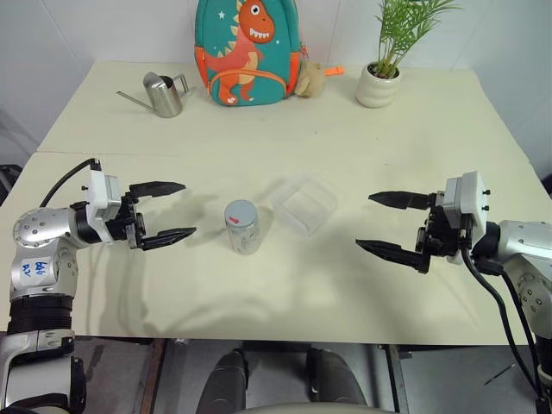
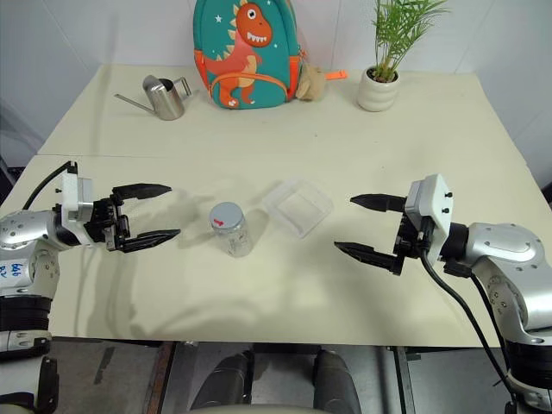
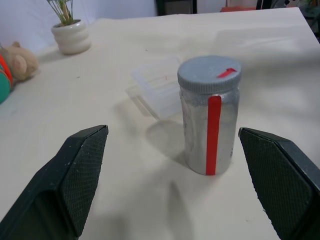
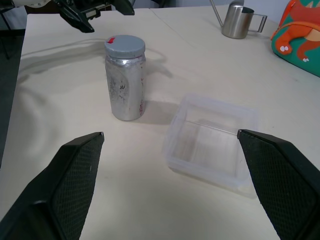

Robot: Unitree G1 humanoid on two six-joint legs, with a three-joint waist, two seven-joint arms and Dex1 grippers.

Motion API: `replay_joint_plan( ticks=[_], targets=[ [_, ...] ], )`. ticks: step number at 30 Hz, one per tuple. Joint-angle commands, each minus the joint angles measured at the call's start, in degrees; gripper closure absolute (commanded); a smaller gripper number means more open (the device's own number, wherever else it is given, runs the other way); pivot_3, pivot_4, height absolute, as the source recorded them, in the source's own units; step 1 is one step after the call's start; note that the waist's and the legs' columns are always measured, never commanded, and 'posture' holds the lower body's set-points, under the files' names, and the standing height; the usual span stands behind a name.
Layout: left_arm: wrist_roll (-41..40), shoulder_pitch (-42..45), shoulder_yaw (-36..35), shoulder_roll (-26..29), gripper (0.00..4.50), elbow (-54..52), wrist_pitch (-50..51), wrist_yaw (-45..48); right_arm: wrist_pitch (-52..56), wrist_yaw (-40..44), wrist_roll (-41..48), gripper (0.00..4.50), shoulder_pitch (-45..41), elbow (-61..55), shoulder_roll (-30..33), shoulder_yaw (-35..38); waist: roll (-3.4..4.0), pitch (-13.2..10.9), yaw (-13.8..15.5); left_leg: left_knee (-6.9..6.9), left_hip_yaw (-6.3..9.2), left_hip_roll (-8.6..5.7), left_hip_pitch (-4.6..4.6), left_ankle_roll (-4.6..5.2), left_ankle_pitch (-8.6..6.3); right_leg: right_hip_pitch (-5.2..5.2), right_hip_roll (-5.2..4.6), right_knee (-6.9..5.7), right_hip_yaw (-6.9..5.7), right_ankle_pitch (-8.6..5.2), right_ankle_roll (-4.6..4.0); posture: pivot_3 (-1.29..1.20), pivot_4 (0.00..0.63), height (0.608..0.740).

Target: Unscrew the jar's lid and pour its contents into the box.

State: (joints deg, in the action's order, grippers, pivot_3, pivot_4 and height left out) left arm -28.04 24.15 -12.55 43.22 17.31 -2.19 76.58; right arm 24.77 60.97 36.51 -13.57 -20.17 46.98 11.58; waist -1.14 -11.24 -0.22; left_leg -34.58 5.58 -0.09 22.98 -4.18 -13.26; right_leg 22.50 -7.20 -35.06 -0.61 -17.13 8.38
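The jar (image 1: 243, 228) stands upright near the middle of the head view on the counter (image 1: 345, 147), its lid (image 1: 241, 213) screwed on, with the box (image 1: 304, 203) just to its upper right. The left gripper (image 1: 164, 211) at middle left and the right gripper (image 1: 388, 224) at middle right both hover with fingers spread wide, holding nothing.

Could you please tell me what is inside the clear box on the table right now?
The box looks empty: its clear floor and walls show only the table beneath. The jar stands beside it, apart, with its lid on; its frosted sides hide whatever is inside.
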Motion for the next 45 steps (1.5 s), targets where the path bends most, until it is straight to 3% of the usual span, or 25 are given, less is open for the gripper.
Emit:
replay_joint_plan(
  ticks=[1, 14, 21, 36, 44, 45],
  targets=[
    [-1.3, -1.3, -1.5, 1.0, 0.04, -3.3, 1.0, 0.0, -1.4, 0.4, 0.7, 0.0, -1.1, -1.2, -0.5, 0.4, 0.0, 0.0, 0.1, 0.0, 0.0, 0.0, 0.0, 0.0, 0.0, 0.0, 0.0, 0.0, 0.0, 0.0, 0.0, 0.0, 0.15, 0.74],
    [-3.4, -18.2, -1.1, -6.8, 0.04, -25.0, 8.1, -12.6, -1.9, 5.4, 1.3, 0.0, -12.3, -0.2, -6.1, -9.5, 0.01, 0.0, 0.1, -0.17, -0.04, 0.05, 0.0, 0.0, -0.04, 0.0, 0.04, -0.03, 0.11, 0.04, -0.04, 0.0, 0.15, 0.74],
    [2.6, -16.7, 3.9, -14.6, 0.04, -23.0, 4.8, -21.1, -0.9, 6.8, 1.2, 0.0, -16.4, 0.5, -8.4, -13.0, 0.0, 0.0, 0.3, -0.46, -0.06, -0.01, 0.09, 0.02, -0.06, -0.07, 0.04, 0.06, 0.16, 0.23, 0.08, 0.0, 0.15, 0.74],
    [6.4, -7.7, 10.3, -23.9, 0.04, -12.5, 0.8, -26.1, -0.8, 3.6, 0.0, 0.0, -15.0, -1.5, -9.9, -13.6, 0.0, 0.0, 0.3, -0.5, -0.07, 0.0, 0.1, 0.02, -0.06, -0.04, 0.09, 0.06, 0.18, 0.31, 0.09, 0.0, 0.15, 0.74],
    [6.4, -6.7, 10.9, -23.5, 2.52, -11.6, 1.7, -24.8, -0.5, 1.2, 0.2, 0.0, -12.8, -3.1, -9.5, -12.6, 0.0, 0.0, 0.2, -0.52, -0.08, 0.0, 0.1, 0.02, -0.06, -0.04, 0.09, 0.06, 0.19, 0.32, 0.11, 0.0, 0.15, 0.74],
    [6.3, -6.6, 11.0, -23.5, 2.55, -11.6, 1.8, -24.8, -0.4, 1.0, 0.3, 0.0, -12.7, -3.2, -9.5, -12.4, 0.0, 0.0, 0.2, -0.51, -0.07, 0.0, 0.1, 0.02, -0.06, -0.04, 0.09, 0.06, 0.19, 0.32, 0.11, 0.0, 0.15, 0.74]
  ],
)
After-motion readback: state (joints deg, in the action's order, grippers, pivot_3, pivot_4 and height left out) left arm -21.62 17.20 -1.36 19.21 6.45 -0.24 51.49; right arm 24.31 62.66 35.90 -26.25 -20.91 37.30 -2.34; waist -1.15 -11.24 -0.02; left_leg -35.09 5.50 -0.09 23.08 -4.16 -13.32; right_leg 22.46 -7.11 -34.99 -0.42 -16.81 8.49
